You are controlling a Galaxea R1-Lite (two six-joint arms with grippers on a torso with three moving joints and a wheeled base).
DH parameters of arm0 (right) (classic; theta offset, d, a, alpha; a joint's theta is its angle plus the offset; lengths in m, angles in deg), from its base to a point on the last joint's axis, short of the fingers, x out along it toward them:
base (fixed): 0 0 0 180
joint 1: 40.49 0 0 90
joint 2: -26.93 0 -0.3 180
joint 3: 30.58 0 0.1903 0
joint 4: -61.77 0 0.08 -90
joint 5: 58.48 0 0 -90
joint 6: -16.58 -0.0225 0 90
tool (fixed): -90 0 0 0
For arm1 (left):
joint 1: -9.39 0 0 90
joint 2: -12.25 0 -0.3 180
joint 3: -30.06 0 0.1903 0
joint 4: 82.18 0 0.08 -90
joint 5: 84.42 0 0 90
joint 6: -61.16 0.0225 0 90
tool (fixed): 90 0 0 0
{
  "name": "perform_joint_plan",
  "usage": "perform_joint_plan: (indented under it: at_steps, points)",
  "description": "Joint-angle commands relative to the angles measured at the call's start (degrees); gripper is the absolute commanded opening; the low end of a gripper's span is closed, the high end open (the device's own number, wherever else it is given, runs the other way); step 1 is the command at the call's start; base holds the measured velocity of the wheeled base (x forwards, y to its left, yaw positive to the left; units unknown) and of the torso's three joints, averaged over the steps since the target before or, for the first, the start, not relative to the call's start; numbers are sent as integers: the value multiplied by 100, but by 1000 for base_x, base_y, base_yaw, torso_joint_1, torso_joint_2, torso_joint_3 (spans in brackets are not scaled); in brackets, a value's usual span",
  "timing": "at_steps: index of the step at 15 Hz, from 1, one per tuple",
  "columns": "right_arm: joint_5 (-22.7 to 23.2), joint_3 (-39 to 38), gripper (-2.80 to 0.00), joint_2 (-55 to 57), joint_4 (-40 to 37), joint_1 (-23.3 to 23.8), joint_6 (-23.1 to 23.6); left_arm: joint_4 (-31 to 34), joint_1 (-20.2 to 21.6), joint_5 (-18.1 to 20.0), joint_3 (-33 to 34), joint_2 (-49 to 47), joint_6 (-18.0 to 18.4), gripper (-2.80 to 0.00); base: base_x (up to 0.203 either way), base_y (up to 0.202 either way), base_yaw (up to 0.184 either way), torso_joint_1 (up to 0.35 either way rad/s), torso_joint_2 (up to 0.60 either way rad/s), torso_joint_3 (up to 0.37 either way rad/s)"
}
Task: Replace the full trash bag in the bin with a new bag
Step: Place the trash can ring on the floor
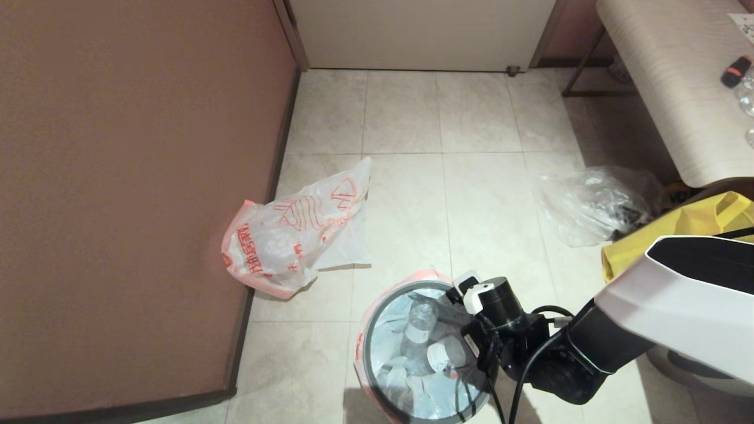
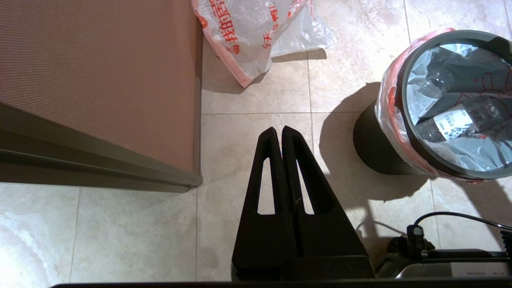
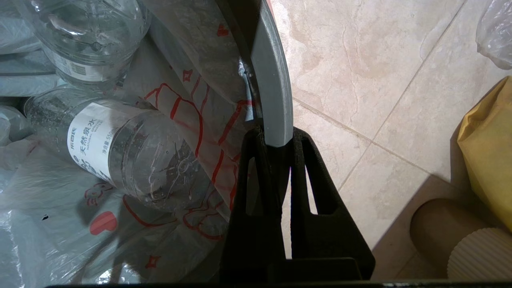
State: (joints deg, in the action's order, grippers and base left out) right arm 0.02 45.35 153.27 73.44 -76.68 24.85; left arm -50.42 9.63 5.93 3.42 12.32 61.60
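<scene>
The black bin stands on the tiled floor, near me in the head view, with its grey ring on top. Inside sits the full trash bag, milky plastic with some red drawings, its pink-orange edge folded over the rim. Clear bottles lie in it. My right gripper is shut on the grey ring at the bin's right side, one finger inside and one outside. The new bag, with red-orange print, lies on the floor by the brown wall. My left gripper hangs shut and empty over the floor, left of the bin.
A brown panel wall runs along the left. A clear plastic bag and a yellow tote lie at the right under a pale table. A beige ribbed cylinder stands close to the bin's right.
</scene>
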Motion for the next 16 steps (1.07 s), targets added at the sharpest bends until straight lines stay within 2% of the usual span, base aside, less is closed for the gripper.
perform_joint_plan:
  at_steps: [1, 8, 16]
  points:
    - [-23, -26, -280, -68, 13, -3, 0, 4, 2, 1, 2, -7, 0, -280, 0, 0, 0, 0, 0, 0]
    - [-40, -346, -280, -969, -38, -258, 8, 4, 2, 1, 2, -7, 0, -280, 0, 0, 0, 0, 0, 0]
    - [-38, -1688, -280, -3198, -283, -390, -62, 4, 2, 1, 2, -7, 0, -280, 0, 0, 0, 0, 0, 0]
